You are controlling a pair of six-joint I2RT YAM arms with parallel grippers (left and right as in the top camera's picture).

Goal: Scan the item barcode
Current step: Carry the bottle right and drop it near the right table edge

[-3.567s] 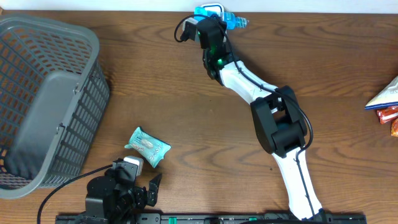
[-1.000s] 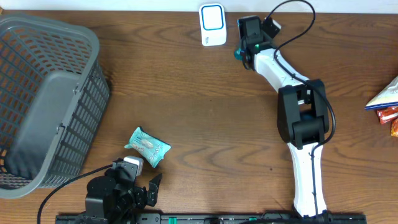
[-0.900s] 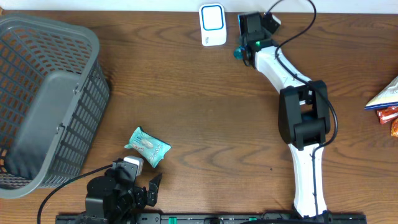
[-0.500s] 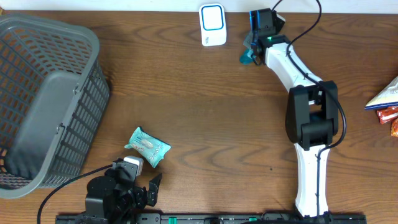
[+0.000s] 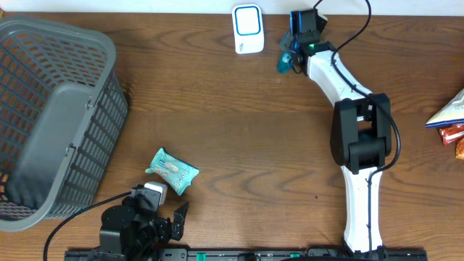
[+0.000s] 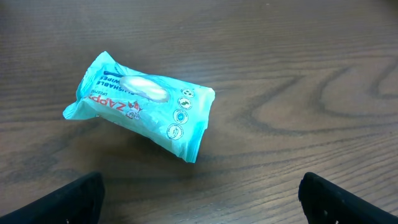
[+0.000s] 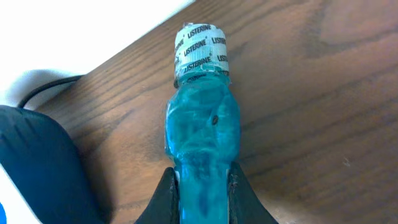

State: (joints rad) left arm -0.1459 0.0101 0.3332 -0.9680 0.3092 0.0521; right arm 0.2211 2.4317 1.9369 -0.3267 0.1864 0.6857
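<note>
The right gripper point(image 7: 202, 193) has swung away from the scanner point(image 5: 248, 29), which it covered a few seconds back. It now sits just right of it at the far edge of the tabletop point(image 5: 217, 123), fingers pinched on the blue bottle point(image 7: 200, 118), cap pointing away from the wrist. The scanner's face shows in full. The left gripper point(image 6: 199, 186) hangs wide open by the near edge, a teal wipes pack point(image 6: 140, 102) just ahead of it. A grey basket point(image 5: 109, 109) stands at the left, snack packets point(image 5: 451, 119) at the far right.
</note>
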